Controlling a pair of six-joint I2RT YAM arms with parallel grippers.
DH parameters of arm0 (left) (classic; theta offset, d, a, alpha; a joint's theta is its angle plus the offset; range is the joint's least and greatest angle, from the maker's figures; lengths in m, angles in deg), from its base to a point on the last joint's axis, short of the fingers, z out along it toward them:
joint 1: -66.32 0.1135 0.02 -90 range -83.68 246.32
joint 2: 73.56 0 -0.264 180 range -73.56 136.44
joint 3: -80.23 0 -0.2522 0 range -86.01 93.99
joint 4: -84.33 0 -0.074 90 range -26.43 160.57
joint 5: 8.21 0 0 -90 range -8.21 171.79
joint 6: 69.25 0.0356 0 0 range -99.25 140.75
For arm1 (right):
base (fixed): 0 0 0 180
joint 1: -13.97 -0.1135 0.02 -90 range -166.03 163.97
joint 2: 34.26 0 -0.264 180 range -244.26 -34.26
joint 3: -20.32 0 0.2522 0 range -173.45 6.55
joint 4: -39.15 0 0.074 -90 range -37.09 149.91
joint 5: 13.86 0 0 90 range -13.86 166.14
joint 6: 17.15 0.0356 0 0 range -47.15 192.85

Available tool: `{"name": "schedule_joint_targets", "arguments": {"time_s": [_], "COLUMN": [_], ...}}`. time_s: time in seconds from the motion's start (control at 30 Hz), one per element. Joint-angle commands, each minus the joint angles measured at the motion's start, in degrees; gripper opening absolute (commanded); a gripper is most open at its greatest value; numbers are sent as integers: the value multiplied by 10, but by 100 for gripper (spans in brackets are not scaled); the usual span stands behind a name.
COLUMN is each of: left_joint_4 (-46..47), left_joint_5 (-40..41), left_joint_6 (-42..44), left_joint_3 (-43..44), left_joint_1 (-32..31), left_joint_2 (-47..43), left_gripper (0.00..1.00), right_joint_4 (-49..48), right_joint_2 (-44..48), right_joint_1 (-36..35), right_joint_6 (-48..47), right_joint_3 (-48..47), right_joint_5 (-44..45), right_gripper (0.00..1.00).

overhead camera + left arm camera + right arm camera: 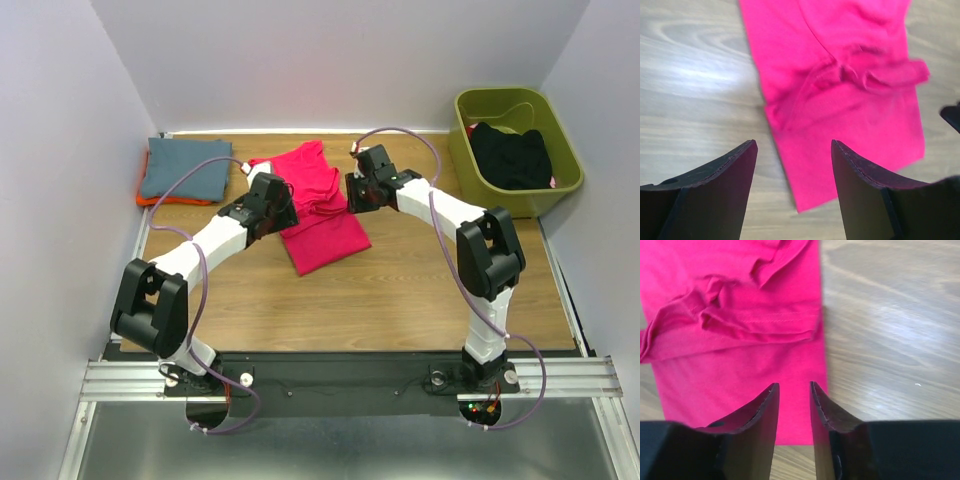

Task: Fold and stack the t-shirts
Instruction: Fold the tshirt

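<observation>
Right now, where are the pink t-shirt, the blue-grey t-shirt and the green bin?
pink t-shirt (328, 240): top external view, on its flat lower part.
blue-grey t-shirt (185, 170): top external view, middle of its folded top.
green bin (505, 105): top external view, on its far inner wall.

Left gripper (793, 145) agape, right gripper (793, 385) ajar

Pale wood-grain tabletop (400, 300), w/ light glare in both wrist views. Pink shirt (325, 235) lies on it btwn left claw (285, 207) and right claw (353, 193), just ahead of and below each. It's part-folded, w/ a wrinkled fold across the middle and a squared near end. Well off left claw's outer side, far corner: orange shirt (145, 199) on the wood, only its edge showing under blue-grey shirt (187, 168). Well past right claw's outer side, far-right corner: green bin (462, 150).
</observation>
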Motion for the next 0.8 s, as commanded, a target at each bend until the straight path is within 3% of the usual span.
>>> {"name": "schedule_joint_targets", "arguments": {"time_s": [0.0, 0.07, 0.23, 0.77], "left_joint_4": [-3, 0, 10, 18], "left_joint_5": [15, 17, 20, 16], "left_joint_6": [-5, -7, -2, 13], "left_joint_3": [-35, -49, -65, -88], "left_joint_1": [-24, -30, -39, -41], "left_joint_2": [-21, -23, -23, -26], "left_gripper": [71, 70, 67, 66], "right_joint_4": [-67, -76, -99, -100], "right_joint_2": [2, -12, -48, -157], "right_joint_1": [-13, -14, -16, -15], "right_joint_6": [7, 10, 21, 15], "right_joint_3": [26, 27, 5, -153], "right_joint_5": [-38, -47, -69, -21], "right_gripper": [33, 26, 20, 20]}}
